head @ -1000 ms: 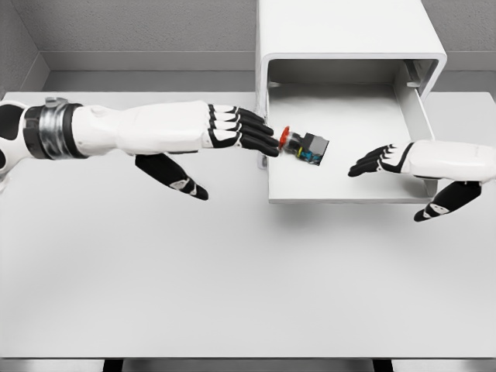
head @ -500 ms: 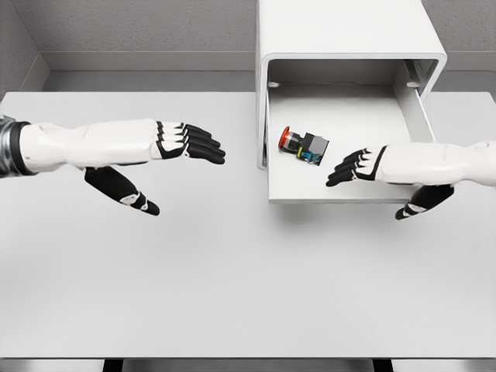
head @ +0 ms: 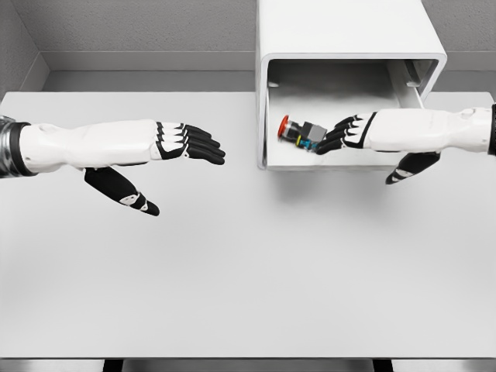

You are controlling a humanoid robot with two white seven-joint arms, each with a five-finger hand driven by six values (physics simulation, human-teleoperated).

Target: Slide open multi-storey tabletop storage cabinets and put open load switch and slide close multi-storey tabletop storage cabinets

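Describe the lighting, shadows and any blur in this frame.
Head view: soft, even simulator light with no glare; a faint shadow lies on the table under the drawer front; the cabinet interior is slightly shaded; the load switch looks a little smeared; both the left hand and right hand stay sharp.

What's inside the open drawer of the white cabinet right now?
A small switch with a red button lies in the drawer. The right hand reaches over the drawer beside it, fingers open, covering part of the drawer floor. The back of the drawer is hidden inside the cabinet.

White glossy forearm shells. Black fingers with white knuckle segments on left hand (head: pixel 180 143) and right hand (head: pixel 350 133). Grey metallic cuff (head: pixel 6 147) at left edge.
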